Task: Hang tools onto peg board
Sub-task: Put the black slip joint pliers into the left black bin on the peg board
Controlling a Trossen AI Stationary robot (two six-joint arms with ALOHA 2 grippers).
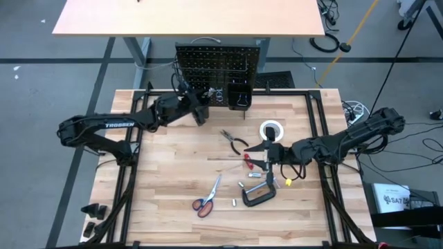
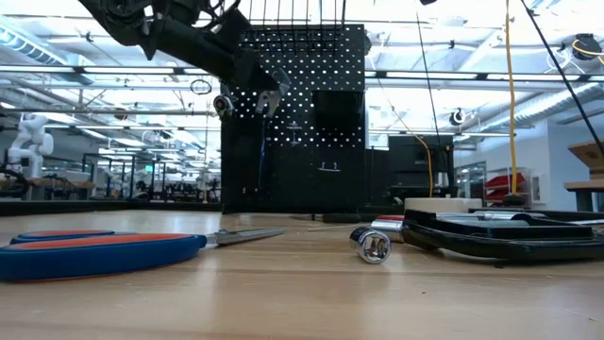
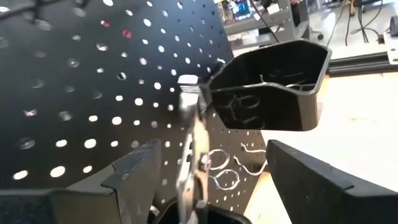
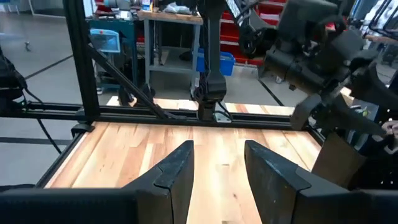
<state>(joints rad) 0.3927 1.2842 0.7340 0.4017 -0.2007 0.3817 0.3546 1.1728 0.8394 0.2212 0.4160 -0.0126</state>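
Observation:
The black peg board (image 1: 220,66) stands upright at the table's far edge. A silver tool (image 3: 188,143) hangs on it by its upper end (image 3: 188,81). My left gripper (image 3: 211,155) is up at the board (image 2: 293,113), open. Its fingers stand on either side of that tool, apart from it. My right gripper (image 1: 265,153) hovers above the table's right half. It points toward the left and is open, with nothing between its fingers (image 4: 177,165). On the table lie pliers (image 1: 235,142), a red screwdriver (image 1: 247,160), orange-handled scissors (image 1: 206,197), a black C-clamp (image 1: 257,194) and a white tape roll (image 1: 272,129).
A black bin (image 3: 273,87) hangs on the board right beside the silver tool, with wire hooks (image 3: 221,171) below it. Small silver sockets (image 2: 371,246) lie loose near the clamp. A black frame (image 4: 124,112) rims the tabletop. The table's near left part is bare wood.

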